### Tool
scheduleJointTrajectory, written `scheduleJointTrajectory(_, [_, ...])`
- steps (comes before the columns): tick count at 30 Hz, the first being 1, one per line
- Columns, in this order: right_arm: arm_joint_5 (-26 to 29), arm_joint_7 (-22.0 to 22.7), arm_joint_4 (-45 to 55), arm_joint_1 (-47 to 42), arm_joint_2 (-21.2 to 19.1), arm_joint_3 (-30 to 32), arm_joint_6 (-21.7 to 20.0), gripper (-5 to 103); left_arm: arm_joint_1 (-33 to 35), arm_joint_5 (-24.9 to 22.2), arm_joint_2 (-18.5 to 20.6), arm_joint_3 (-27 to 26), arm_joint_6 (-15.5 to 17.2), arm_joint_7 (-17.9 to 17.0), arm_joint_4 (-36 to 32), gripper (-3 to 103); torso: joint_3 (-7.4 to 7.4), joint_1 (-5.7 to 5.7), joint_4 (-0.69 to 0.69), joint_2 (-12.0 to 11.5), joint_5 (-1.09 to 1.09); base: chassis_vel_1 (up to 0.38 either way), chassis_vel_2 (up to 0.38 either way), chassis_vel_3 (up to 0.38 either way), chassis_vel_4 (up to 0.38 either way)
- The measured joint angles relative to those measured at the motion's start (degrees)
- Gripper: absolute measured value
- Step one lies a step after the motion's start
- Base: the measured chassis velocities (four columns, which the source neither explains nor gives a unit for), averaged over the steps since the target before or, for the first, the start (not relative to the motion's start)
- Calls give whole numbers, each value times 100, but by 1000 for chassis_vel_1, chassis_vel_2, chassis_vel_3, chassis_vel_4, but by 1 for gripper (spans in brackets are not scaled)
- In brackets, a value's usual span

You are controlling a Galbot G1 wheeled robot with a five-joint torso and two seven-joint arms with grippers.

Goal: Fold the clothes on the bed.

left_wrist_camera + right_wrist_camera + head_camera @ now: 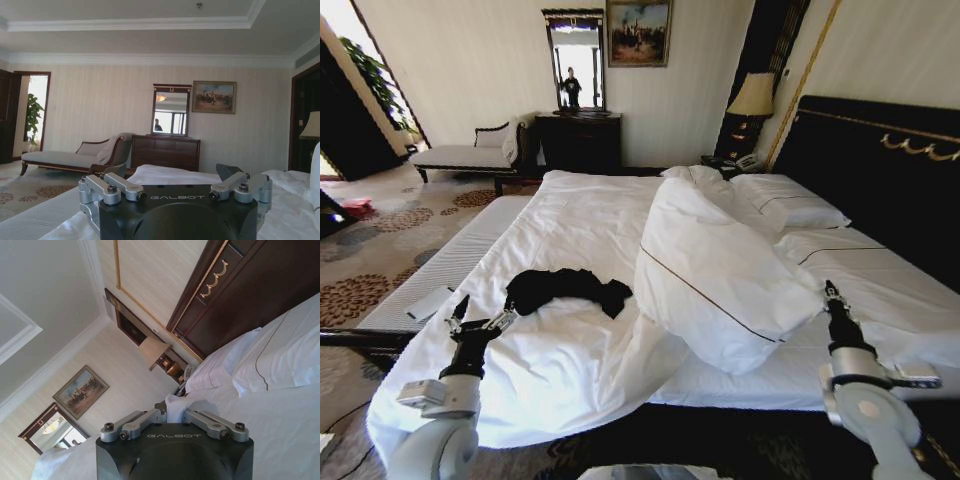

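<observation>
From my remote seat I see the very large white-sheeted bed (590,215) with its tall dark wooden headboard (880,160) running from the near edge toward one o'clock in the head view; the black soft-fabric T-shirt (565,288) lies crumpled on the sheet at about eight o'clock, small against the bedding, no lettering showing; a folded-back white duvet with a thin dark stripe (720,270) is heaped just beside it at the centre, and two white pillows (790,200) rest against the headboard at one o'clock.

My left gripper (480,323) sits at eight o'clock over the bed's near left edge, its fingers spread wide, one fingertip just beside the shirt's left end; I cannot tell whether it touches the cloth; its wrist camera shows the same fingers (117,186) splayed apart above the white sheet (175,175).

My right gripper (832,292) points up at four o'clock, close against the duvet's hanging corner; in the head view its fingers look drawn together; the right wrist view shows its finger links (135,424) angled inward around a fold of white fabric (175,407), though I cannot tell whether it truly pinches that fold.

Beyond the bed stand a dark wooden dresser with a framed mirror (578,130) at twelve o'clock, a pale cushioned chaise (470,155) at ten, and a lit bedside lamp (753,95) at one.
</observation>
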Motion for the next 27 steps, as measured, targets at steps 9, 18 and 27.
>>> scheduleJointTrajectory(9, [42, 223, 304, -413, 210, 503, 46, 0, -261, -162, 133, 87, 0, -1, 246, 100, 0, 1, 0, 0, 0, 0, 0, 0, 0])
scheduleJointTrajectory(18, [125, 480, 612, -826, 462, 1025, 149, 0, -540, -375, 283, 88, 1, -9, 484, 100, 0, 1, 1, 0, 0, 0, 0, 0, 0])
scheduleJointTrajectory(27, [314, 745, 996, -1372, 884, 1809, 316, 0, -800, -553, 454, 167, 5, -14, 727, 100, 0, 1, 0, -1, 0, 0, 0, 0, 0])
